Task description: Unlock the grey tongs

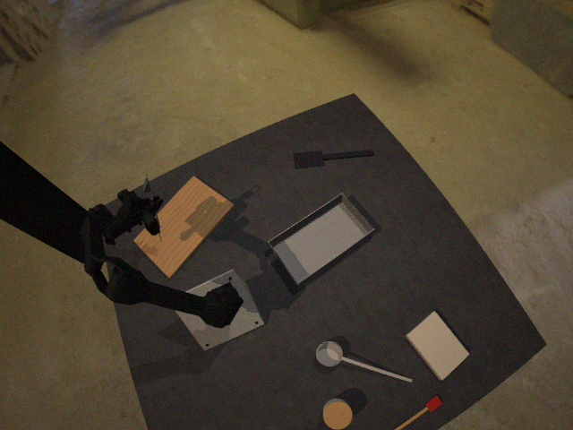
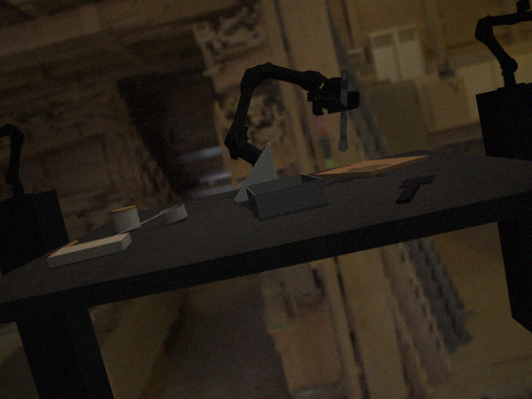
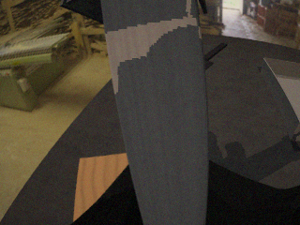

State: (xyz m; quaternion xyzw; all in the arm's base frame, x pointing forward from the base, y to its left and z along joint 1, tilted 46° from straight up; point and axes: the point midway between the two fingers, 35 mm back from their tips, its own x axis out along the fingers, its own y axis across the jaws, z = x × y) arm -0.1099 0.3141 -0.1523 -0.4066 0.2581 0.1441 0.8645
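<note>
My gripper [image 1: 154,216] [image 2: 343,99] is shut on the grey tongs [image 1: 158,232] [image 2: 342,124] [image 3: 163,144]. They hang upright with the tips pointing down and the hinge end sticking up above the fingers. Their arms look close together. The tips hover clear above the left part of the wooden board [image 1: 178,250] [image 2: 373,165] [image 3: 94,182]. In the wrist view the tongs fill the middle and hide most of the board. The grey roasting tin [image 1: 323,236] [image 2: 285,195] stands empty to the right of the board.
The arm's base plate [image 1: 243,322] lies in front of the board. A black spatula [image 1: 323,158] [image 2: 412,186] lies at the back. A ladle [image 1: 329,354], a white block [image 1: 437,344] [image 2: 90,250], a tan-topped cylinder [image 1: 337,413] [image 2: 125,218] and a red-tipped tool [image 1: 432,404] lie at the front right.
</note>
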